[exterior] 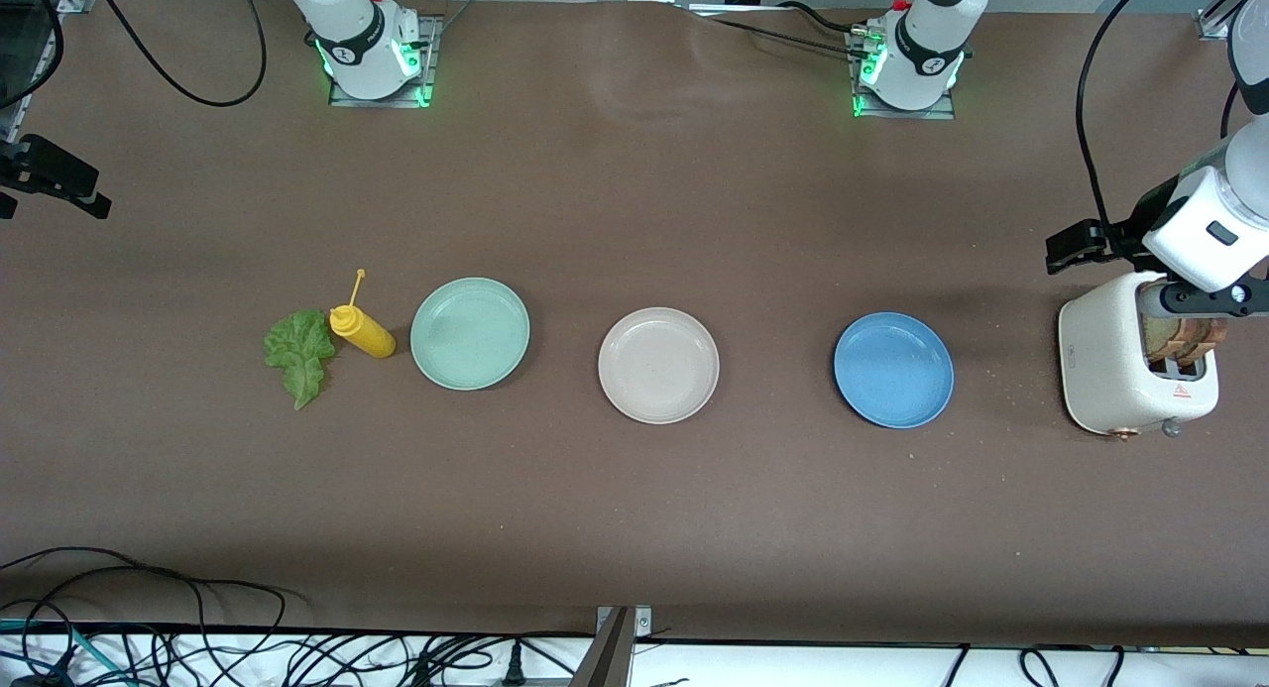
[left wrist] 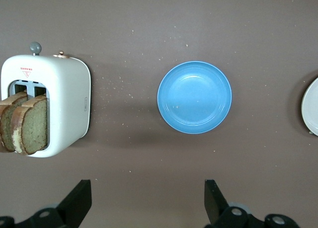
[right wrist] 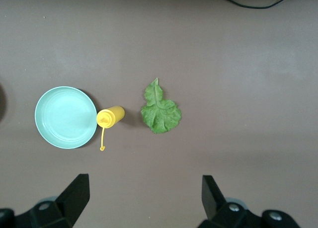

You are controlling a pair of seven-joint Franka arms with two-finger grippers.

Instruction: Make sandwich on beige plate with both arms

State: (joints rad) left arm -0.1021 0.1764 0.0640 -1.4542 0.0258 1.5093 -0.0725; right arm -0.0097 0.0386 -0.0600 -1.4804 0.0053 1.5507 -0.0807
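Spanning the whole front view, the brown worktop [exterior: 634,528] carried a row of things, with the beige plate [exterior: 658,365] in the middle, empty, between the mint-green plate [exterior: 470,332] and the blue plate [exterior: 893,370]. Nothing of the sandwich had been laid on it yet.

The white toaster [exterior: 1110,370] stood at the left arm's end of the worktop, with two bread slices [left wrist: 25,123] upright in its slots. The left claw [left wrist: 148,200] hung above the worktop with its fingers spread wide and nothing between them; from its wrist camera the toaster lay off to one side of the spread fingers, not between them, and the blue plate sat ahead. That arm was plainly the nearer one to the bread, so the first slice looked like its job, and the slices' flat faces would need to meet the fingers squarely.

At the right arm's end, the yellow sauce bottle [exterior: 362,332] lay beside the mint-green plate, the lettuce leaf [exterior: 300,354] just beside it. The right claw [right wrist: 145,200], also wide and empty, hovered above, the leaf nearly centred ahead of its fingers.
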